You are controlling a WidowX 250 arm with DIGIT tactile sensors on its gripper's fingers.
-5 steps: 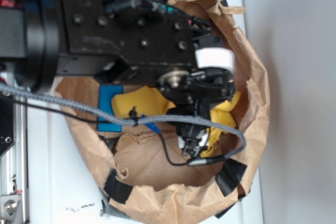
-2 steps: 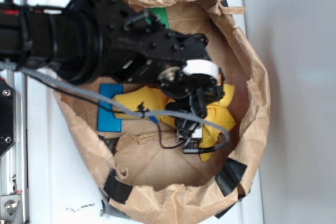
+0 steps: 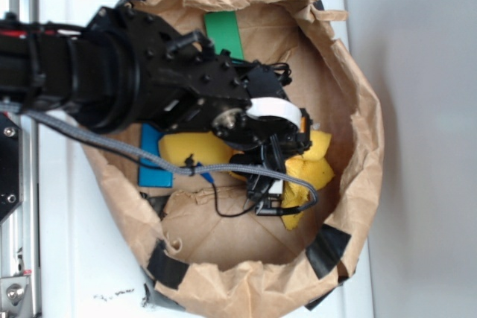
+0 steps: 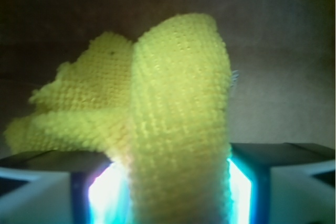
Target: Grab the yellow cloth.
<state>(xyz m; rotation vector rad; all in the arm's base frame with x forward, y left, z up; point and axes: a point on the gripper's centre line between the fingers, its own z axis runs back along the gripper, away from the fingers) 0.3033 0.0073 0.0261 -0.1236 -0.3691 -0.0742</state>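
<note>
Exterior view: the black arm reaches in from the left edge of the frame over a crumpled brown paper bag that stands open on the white surface, and its gripper sits low inside the bag, just right of centre. The yellow cloth lies on the bag floor directly under and around the gripper, its visible parts spreading to the left of centre and to the right of the wrist; the middle part is hidden by the arm. Wrist view: 1 thick fold of the yellow cloth rises between the 2 fingers, filling the gap at the bottom centre of the frame, with the pads pressed close against either side of it. The jaws therefore appear closed to a narrow gap on the fold, so the grip itself looks made. Judged from these views, what remains is to raise the cloth clear of the bag and confirm that it holds; whether it has left the floor yet cannot be told. A blue block lies at the left of the cloth, touching or just beside it, and a green block rests well apart toward the upper centre; neither is in the grip.
</note>
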